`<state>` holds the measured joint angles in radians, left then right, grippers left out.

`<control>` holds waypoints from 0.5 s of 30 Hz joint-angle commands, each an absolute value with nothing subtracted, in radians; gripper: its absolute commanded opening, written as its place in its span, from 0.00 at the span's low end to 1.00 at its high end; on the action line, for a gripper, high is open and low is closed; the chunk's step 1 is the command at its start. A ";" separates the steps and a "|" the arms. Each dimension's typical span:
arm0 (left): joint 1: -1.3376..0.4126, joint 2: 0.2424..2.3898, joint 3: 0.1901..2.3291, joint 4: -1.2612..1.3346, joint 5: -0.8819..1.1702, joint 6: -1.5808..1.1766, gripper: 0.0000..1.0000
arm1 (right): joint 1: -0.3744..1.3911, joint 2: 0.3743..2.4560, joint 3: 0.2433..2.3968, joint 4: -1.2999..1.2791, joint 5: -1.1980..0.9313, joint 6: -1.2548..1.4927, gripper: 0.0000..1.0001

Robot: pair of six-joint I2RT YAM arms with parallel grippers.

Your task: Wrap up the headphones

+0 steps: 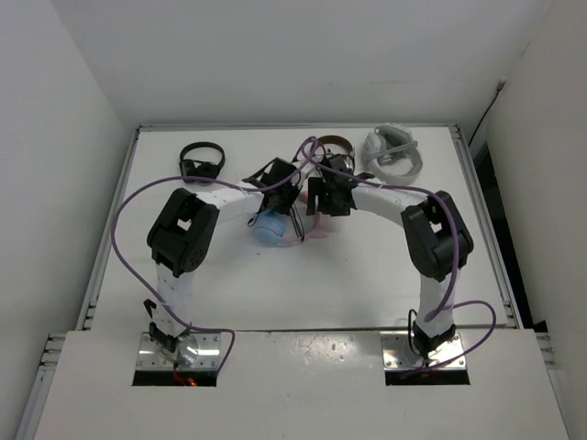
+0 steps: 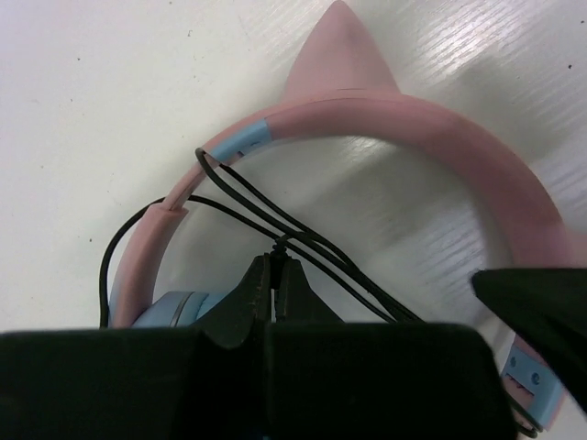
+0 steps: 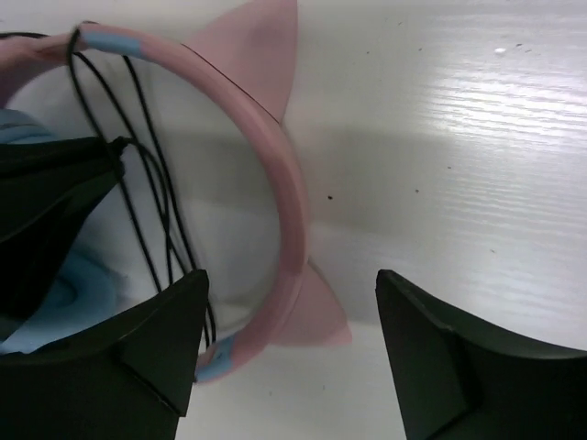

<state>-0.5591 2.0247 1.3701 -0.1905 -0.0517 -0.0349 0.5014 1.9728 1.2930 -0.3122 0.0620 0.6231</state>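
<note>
**Cat-ear headphones (image 1: 275, 226) mid-counter, cable part-wound over the band**

The left gripper (image 2: 275, 266) is clenched on the thin dark cable (image 2: 348, 280), which crosses the pink headband (image 2: 440, 137) in several strands. The right gripper (image 3: 290, 302) is spread wide with the band between its fingers, and contact cannot be told. The wrap would likely go best if the right closes on the band to steady it while the left pulls the cable taut, laying each turn beside the others so no slack slips off.
</note>
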 commanded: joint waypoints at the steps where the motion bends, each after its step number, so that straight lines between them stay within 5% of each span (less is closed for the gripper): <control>1: -0.549 2.034 1.390 -0.202 -0.078 -0.017 0.00 | 0.472 1.815 1.298 -0.236 0.038 0.641 0.74; 10: -0.568 2.068 1.429 -0.212 -0.067 -0.017 0.00 | 0.351 1.715 1.327 -0.339 0.026 0.595 0.84; 15: -0.577 2.103 1.474 -0.252 -0.067 -0.008 0.14 | 0.302 1.694 1.316 -0.339 0.015 0.577 0.90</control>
